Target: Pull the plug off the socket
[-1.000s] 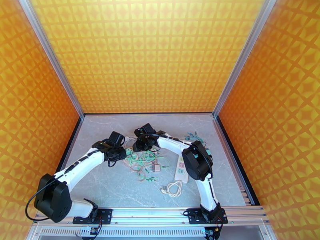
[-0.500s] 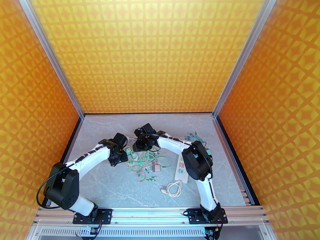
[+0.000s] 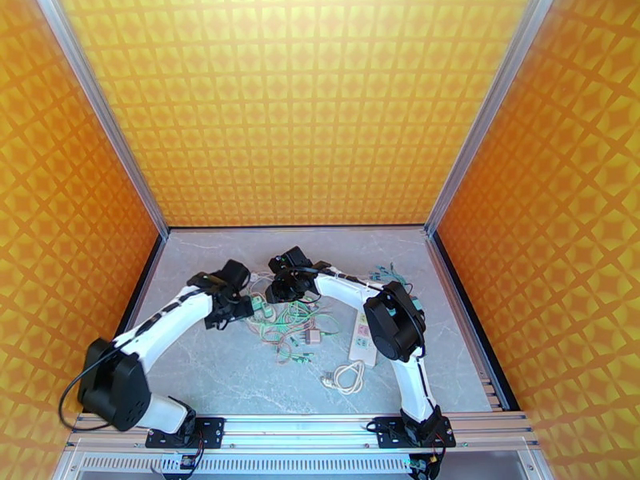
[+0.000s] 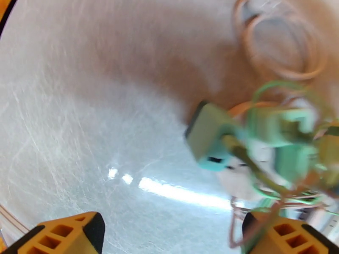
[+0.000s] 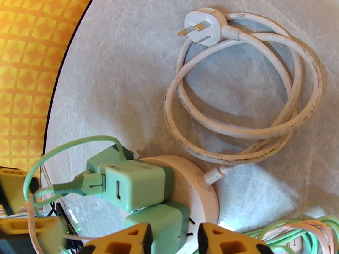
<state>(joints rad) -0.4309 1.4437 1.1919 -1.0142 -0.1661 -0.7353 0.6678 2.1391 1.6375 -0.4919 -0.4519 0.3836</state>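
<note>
The socket, a long white power strip with green and pink marks, lies right of centre, and neither gripper touches it. To its left, a round white hub carries several green plugs. My right gripper is shut on the hub's near rim, beside the lowest plug. In the top view this gripper sits over a cable tangle. The left gripper is open, its yellow fingertips wide apart. A blurred green plug with a green cable lies ahead of it, untouched.
The hub's white cord lies coiled beyond it, ending in a loose white plug. Green and pink cables sprawl mid-table. Another white cord coil lies near the front edge. Orange walls enclose the table on three sides.
My left gripper has gone from shut to wide open, and its arm swung inward, then back a little. The right arm and the hub have not moved.
</note>
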